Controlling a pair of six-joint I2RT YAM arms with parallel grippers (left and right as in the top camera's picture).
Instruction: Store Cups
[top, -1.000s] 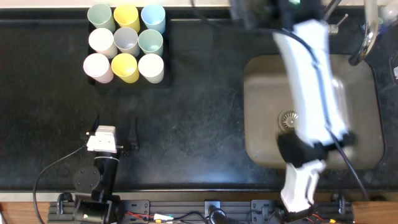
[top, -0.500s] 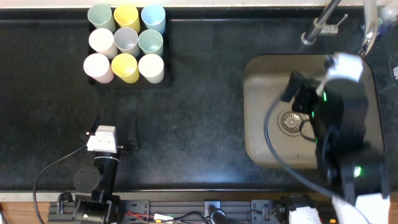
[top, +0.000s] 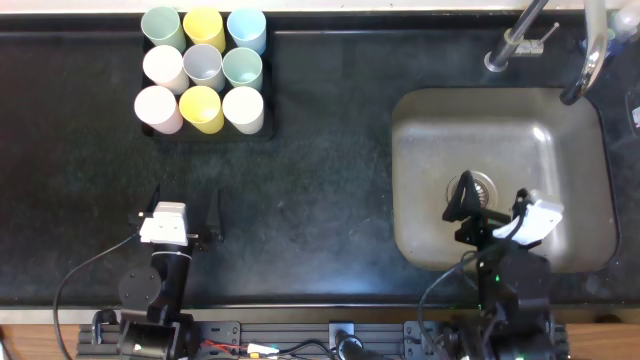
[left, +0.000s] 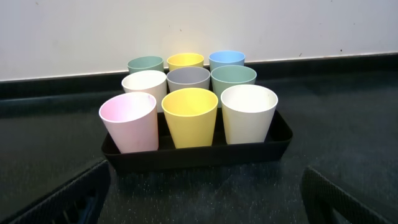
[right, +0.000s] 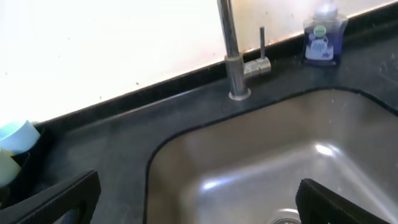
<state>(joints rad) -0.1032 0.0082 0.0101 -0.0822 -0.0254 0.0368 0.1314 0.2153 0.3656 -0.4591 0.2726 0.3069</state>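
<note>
Several pastel cups (top: 203, 68) stand upright in a black tray (top: 269, 100) at the far left of the dark counter. In the left wrist view the same cups (left: 189, 115) fill the tray (left: 199, 157) in three rows, straight ahead of my left gripper (left: 202, 190). That left gripper (top: 186, 207) rests open near the counter's front edge, well short of the tray, with nothing in it. My right gripper (top: 490, 205) is open and holds nothing; it hangs over the near part of the steel sink (top: 420, 130), close to the drain (top: 468, 192).
A tap (right: 231, 56) rises behind the sink basin (right: 249, 168), and a soap bottle (right: 323, 34) stands at the back right. A blue cup's rim (right: 17, 137) peeks in at the edge of the right wrist view. Bare dark counter (top: 320, 190) lies between tray and sink.
The right arm has swung back from a long reach over the sink's far side and now sits folded near its base above the sink's front. The left arm and the cups are unchanged.
</note>
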